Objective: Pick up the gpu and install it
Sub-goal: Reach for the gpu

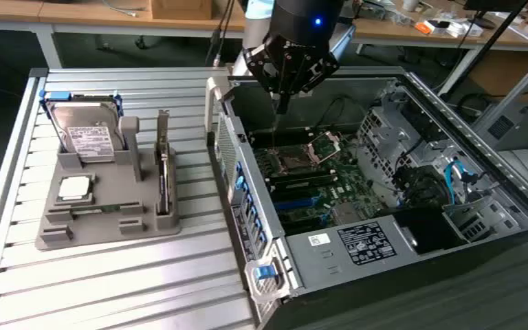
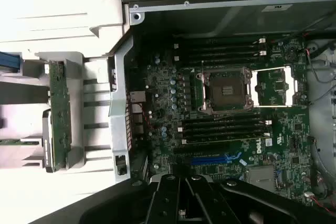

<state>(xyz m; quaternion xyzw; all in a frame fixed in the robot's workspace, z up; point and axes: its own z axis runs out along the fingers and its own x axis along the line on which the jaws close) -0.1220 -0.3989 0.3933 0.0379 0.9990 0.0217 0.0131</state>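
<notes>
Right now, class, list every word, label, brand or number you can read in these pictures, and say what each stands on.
"DELL": white logo on the motherboard, seen in the wrist view.
Hard drive label: print too small to read.
Black label on the silver box inside the case: too small to read.
White sticker beside it: too small to read.

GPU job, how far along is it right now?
Nothing looks done: the gpu stands upright in the gray holder on the slatted table. In hand: nothing; the gripper hangs shut and empty over the open computer case. Left: picking up the gpu and installing it.
</notes>
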